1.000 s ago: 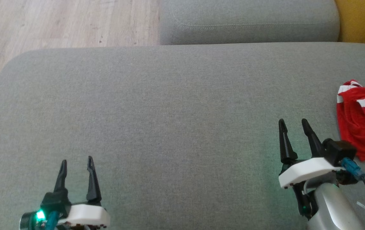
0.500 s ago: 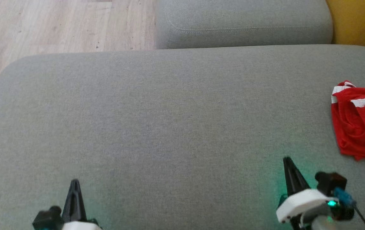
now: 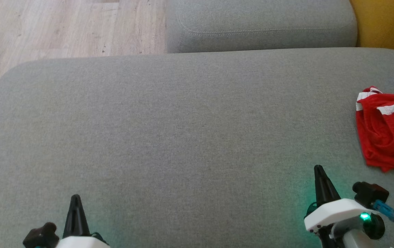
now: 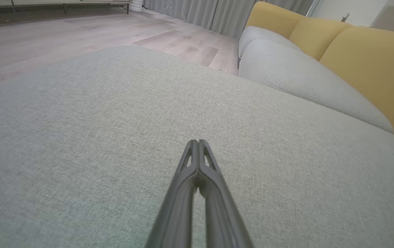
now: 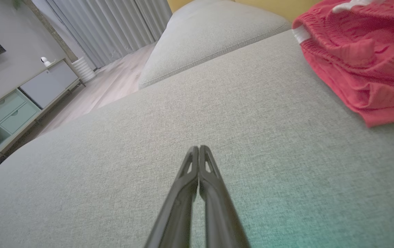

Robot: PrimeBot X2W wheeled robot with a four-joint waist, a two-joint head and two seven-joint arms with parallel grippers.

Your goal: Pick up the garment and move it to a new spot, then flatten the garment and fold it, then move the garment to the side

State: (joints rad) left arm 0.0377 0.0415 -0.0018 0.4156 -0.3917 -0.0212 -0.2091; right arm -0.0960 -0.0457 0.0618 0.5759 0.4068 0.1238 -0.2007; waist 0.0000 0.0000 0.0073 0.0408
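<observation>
Lying crumpled on the grey seat cushion [image 3: 183,120], the red garment [image 3: 386,134] with white stripes sat at the far right of the head view, partly cut off by the frame edge. Nothing was touching it.

Left claw [image 3: 76,198]: fingers pressed together into a single point, gripping nothing, at the bottom left of the head view. The left wrist view agreed, with the tips meeting and bare cushion fabric below and ahead of them. Couldn't tell whether the tips touched the fabric.

Right claw [image 3: 318,168]: also pressed together and empty, at the bottom right of the head view. It was near the garment but clear of it, with a strip of bare cushion between them. In the right wrist view the garment lay up and to the right of the closed tips, bunched in folds, with a white band at its top edge. A green light [image 3: 365,216] was lit on the right wrist and threw a green tint on the cushion beside it.

Around them: a second grey cushion [image 3: 262,24] butted against the far side of the seat, a yellow backrest [image 3: 386,24] was at the top right, and pale wood floor [image 3: 62,27] at the top left. Grey curtains [image 5: 114,27] and a low cabinet [image 5: 28,93] showed in the right wrist view.
</observation>
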